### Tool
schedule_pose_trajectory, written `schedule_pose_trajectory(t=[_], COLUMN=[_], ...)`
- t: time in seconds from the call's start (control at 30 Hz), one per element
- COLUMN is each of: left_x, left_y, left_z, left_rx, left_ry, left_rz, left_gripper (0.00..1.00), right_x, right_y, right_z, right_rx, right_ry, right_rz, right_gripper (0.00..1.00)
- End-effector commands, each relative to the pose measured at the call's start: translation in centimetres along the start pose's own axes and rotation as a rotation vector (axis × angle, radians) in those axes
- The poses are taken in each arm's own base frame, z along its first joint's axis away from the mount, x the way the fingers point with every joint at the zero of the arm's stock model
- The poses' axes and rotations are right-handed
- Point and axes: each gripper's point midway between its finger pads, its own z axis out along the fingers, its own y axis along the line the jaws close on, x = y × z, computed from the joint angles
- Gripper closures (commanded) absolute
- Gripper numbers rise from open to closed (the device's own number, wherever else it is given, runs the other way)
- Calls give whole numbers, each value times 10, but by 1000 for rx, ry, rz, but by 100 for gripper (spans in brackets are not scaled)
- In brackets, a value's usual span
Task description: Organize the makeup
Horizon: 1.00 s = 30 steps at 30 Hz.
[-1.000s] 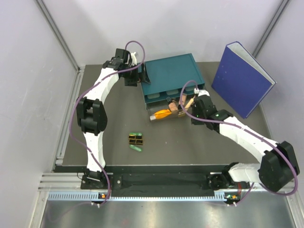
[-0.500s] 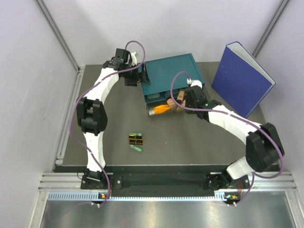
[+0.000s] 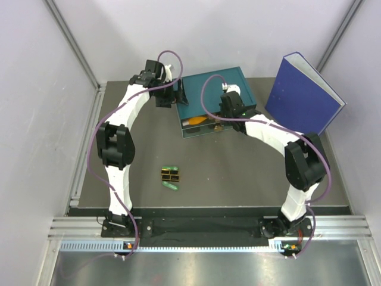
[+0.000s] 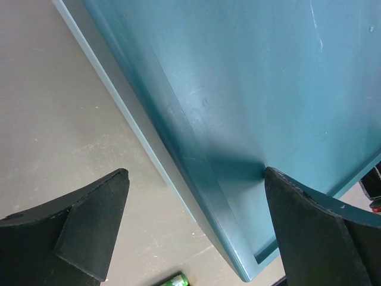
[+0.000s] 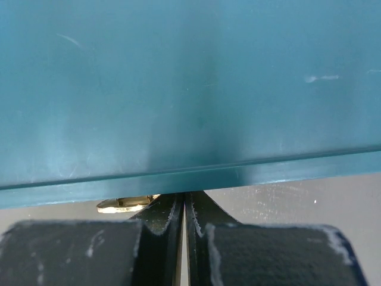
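Observation:
The teal drawer box point(image 3: 217, 95) stands at the back of the table. Its clear drawer is almost fully in, and a bit of the orange tube point(image 3: 196, 121) shows at the front. My right gripper point(image 3: 219, 124) is shut and pressed against the box's front edge point(image 5: 190, 173). A small gold-tan piece point(image 5: 125, 204) shows beside its fingers point(image 5: 161, 217). My left gripper point(image 3: 177, 98) is open and straddles the box's left edge point(image 4: 196, 179). Black-and-gold cases point(image 3: 170, 175) lie on the mat between two green capsules point(image 3: 171, 166) point(image 3: 171, 185). One capsule point(image 4: 172, 280) shows in the left wrist view.
A big blue binder point(image 3: 303, 98) stands open at the back right. The dark mat point(image 3: 238, 179) ends at a metal rail on the left and at the arm bases in front.
My right gripper moved back and to the left against the drawer front. The drawer with the orange tube and sticks slid almost fully into the box. The left arm stayed still.

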Motion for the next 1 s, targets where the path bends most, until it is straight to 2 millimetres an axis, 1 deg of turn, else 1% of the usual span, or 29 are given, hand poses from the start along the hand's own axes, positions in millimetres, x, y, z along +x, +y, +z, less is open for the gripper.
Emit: schedule_pose_trajectory(t=[0.0, 0.07, 0.17, 0.2, 0.27, 0.3, 0.33, 0.37, 0.4, 0.43, 0.47, 0.5, 0.53, 0.57, 0.6, 0.63, 0.67, 0.7, 0.73, 0.77, 0.8, 0.83, 0.87, 0.9, 0.93, 0.97], left_x=[34, 35, 37, 38, 39, 40, 40, 40, 41, 40, 40, 40, 40, 39, 40, 41, 41, 41, 42, 41, 41, 40, 40, 40, 41, 41], left_y=[43, 44, 43, 43, 42, 43, 42, 42, 42, 42, 42, 42, 41, 41, 40, 40, 40, 40, 41, 40, 40, 40, 40, 40, 40, 40], left_z=[14, 15, 15, 16, 17, 18, 18, 19, 19, 18, 19, 19, 19, 19, 20, 20, 21, 20, 21, 21, 21, 20, 20, 21, 21, 21], left_rx=[-159, -156, -150, -149, -144, -142, -139, -137, -136, -135, -136, -134, -131, -129, -126, -122, -121, -121, -121, -119, -119, -120, -119, -120, -119, -119], left_ry=[134, 140, 146, 150, 151, 153, 153, 156, 159, 156, 157, 156, 157, 156, 158, 161, 160, 160, 163, 162, 162, 159, 156, 159, 161, 162], left_rz=[19, 22, 22, 20, 18, 16, 15, 16, 14, 15, 14, 14, 14, 15, 14, 14, 14, 14, 13, 14, 14, 15, 17, 16, 17, 17], left_gripper=[1, 1, 1, 1, 1, 1, 1, 1, 1, 1, 1, 1, 1, 1, 1, 1, 1, 1, 1, 1, 1, 1, 1, 1, 1, 1], right_x=[-53, -49, -40, -32, -24, -6, -6, -2, 16, 15, 19, 29, 29, 30, 44, 34, 35, 51, 42, 44, 52, 43, 43, 49, 47, 39], right_y=[30, 28, 23, 19, 17, 16, 12, 12, 14, 8, 9, 14, 5, 2, 1, -5, -5, -4, -5, 0, -1, 3, 6, 7, 10, 14], right_z=[0, -1, -10, -15, -22, -22, -29, -32, -32, -36, -37, -40, -38, -37, -37, -34, -34, -32, -30, -30, -26, -26, -25, -20, -19, -19], right_rx=[-95, -89, -85, -84, -98, -115, -131, -149, -191, -209, -235, -301, -296, -302, -315, -338, -356, -375, -409, -437, -443, -482, -509, -515, -530, -566], right_ry=[-145, -135, -123, -109, -93, -51, -50, -36, 9, 4, 14, 43, 43, 49, 90, 52, 64, 110, 79, 104, 119, 102, 108, 126, 140, 119], right_rz=[60, 58, 70, 76, 116, 130, 163, 222, 254, 303, 372, 402, 439, 482, 508, 551, 623, 663, 704, 761, 792, 834, 855, 878, 932, 946], right_gripper=[100, 100, 100, 100, 99, 98, 95, 93, 91, 84, 78, 73, 56, 50, 45, 37, 36, 35, 34, 34, 32, 32, 31, 31, 31, 31])
